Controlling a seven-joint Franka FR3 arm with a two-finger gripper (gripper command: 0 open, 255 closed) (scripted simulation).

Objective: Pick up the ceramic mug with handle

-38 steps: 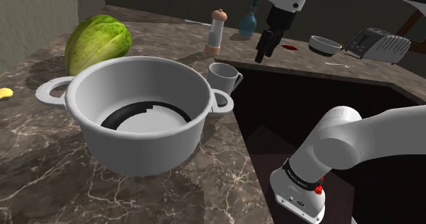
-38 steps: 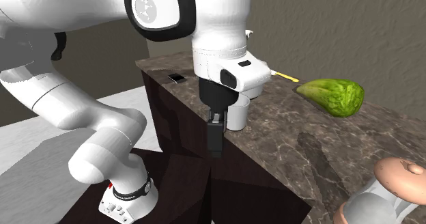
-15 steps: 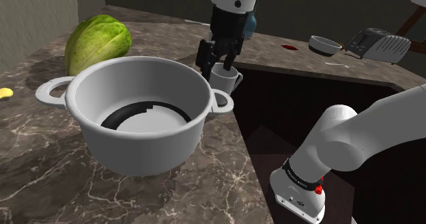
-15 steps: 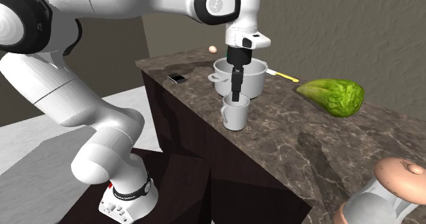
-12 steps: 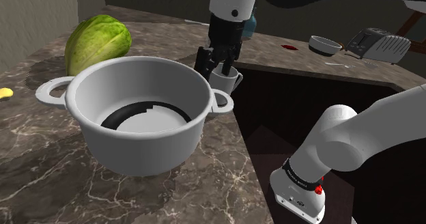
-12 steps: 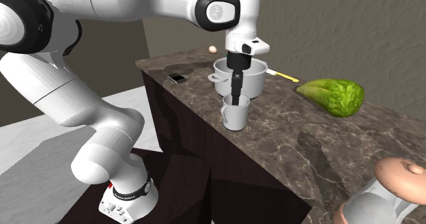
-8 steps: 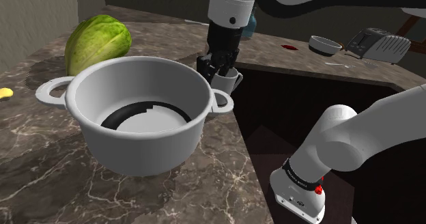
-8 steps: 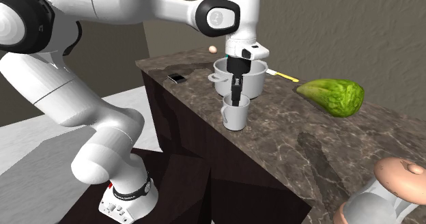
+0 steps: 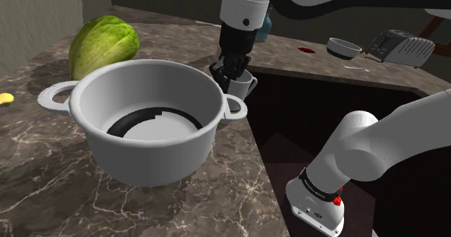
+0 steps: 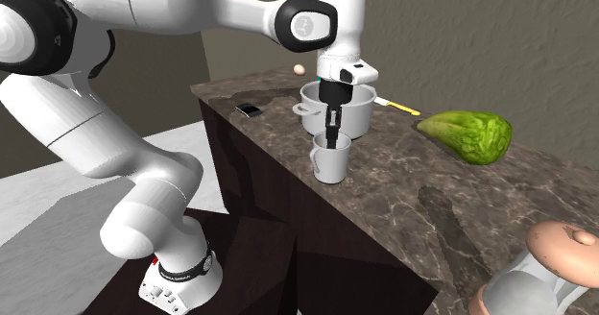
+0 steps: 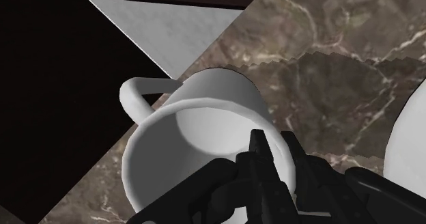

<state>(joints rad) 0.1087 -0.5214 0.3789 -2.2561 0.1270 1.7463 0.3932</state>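
A white mug (image 9: 246, 87) with a handle stands upright at the edge of the brown marble counter (image 9: 238, 192), just beside the big pot's handle. My black gripper (image 9: 231, 69) comes straight down onto the mug's rim. In the wrist view one finger (image 11: 259, 154) is inside the mug (image 11: 205, 120) and the other is outside, with the mug's wall clasped between them; the handle points away from the gripper (image 11: 276, 154). The second exterior view shows the gripper (image 10: 331, 138) dipping into the top of the mug (image 10: 331, 166), which rests on the counter.
A large white pot (image 9: 144, 163) stands close to the mug. A green cabbage (image 9: 101, 44) lies behind the pot. A bowl (image 9: 343, 48) and a toaster (image 9: 401, 46) sit on the far counter. The counter drops off to a dark gap right beside the mug.
Over the last second the gripper came down a little over the mug's rim and its fingers drew together on the wall. The mug has not moved.
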